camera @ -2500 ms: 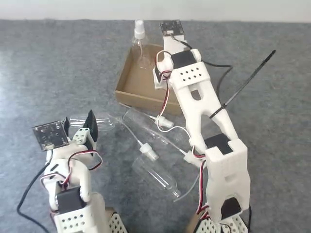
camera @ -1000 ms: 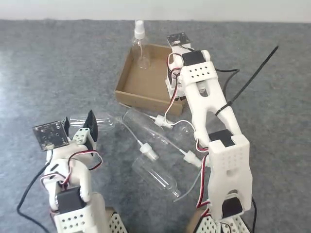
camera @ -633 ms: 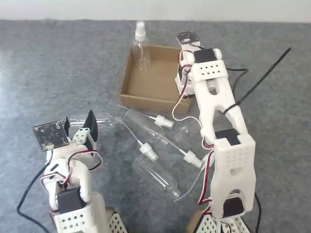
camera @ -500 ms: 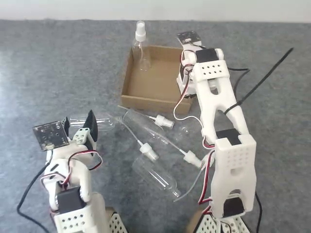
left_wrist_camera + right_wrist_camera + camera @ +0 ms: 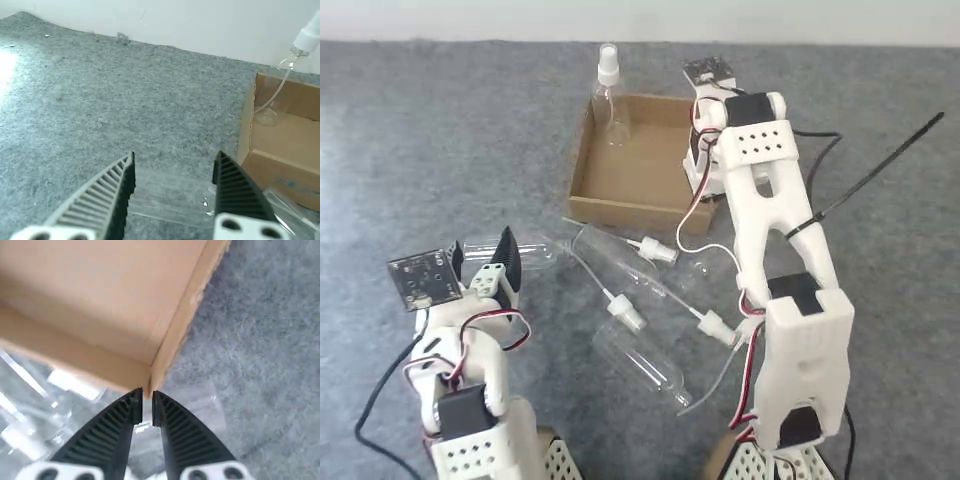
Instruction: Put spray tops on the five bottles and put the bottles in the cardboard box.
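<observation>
One clear plastic bottle with a white spray top [image 5: 608, 98] stood upright in the far left corner of the shallow brown cardboard box [image 5: 630, 213], which sat on the grey felt carpet [image 5: 440, 140]. The white right arm [image 5: 765, 200] stretched out along the box's right side. From its wrist view, the right gripper [image 5: 145, 399] had its black ribbed fingers drawn almost together, with the box's near corner edge caught in the thin gap at their tips. Well apart from the box, the left gripper [image 5: 175, 156] hung low with its fingers spread wide over a clear bottle lying on its side [image 5: 167, 199], not touching it. Other clear bottles [image 5: 642, 362] and loose white spray tops with thin tubes [image 5: 625, 313] lay jumbled on the carpet between the arms.
</observation>
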Controlling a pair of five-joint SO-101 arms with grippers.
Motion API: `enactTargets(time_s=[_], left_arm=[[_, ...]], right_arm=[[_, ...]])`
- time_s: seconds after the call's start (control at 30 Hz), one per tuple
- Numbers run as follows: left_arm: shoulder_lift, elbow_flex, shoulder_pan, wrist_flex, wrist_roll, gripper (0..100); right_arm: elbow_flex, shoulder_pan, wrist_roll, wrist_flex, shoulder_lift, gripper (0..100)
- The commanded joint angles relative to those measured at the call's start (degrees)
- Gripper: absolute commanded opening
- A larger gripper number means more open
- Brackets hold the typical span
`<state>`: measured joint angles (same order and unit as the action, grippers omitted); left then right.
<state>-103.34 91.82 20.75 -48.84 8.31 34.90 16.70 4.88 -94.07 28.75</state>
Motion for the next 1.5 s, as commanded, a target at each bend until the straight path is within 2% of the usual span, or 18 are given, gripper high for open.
enactTargets(time_s=[0.0, 0.27, 0.53, 0.8, 1.27, 1.47], left_arm=[[-0.9, -0.5, 0.2, 1.7, -0.5, 24], [-0.9, -0.5, 0.3, 1.7, -0.5, 24], [-0.9, -0.5, 0.3, 1.7, -0.5, 24], [-0.9, -0.5, 0.3, 1.7, -0.5, 24], [-0.9, -0.5, 0.3, 1.7, -0.5, 24], [-0.9, 0.0, 0.3, 1.7, -2.2, 24]], right_arm=[[3.1, 0.8, 0.4, -2.0, -6.4, 1.3], [3.1, 5.0, 0.4, -8.3, -11.5, 1.3], [-1.4, 5.2, 0.7, -8.7, -17.7, 0.6], [-10.4, 5.2, 10.0, -8.6, -30.9, 0.6], [-23.5, 5.6, 12.0, -8.5, -44.9, 0.6], [-29.6, 5.1, 24.4, -8.4, -49.4, 0.6]])
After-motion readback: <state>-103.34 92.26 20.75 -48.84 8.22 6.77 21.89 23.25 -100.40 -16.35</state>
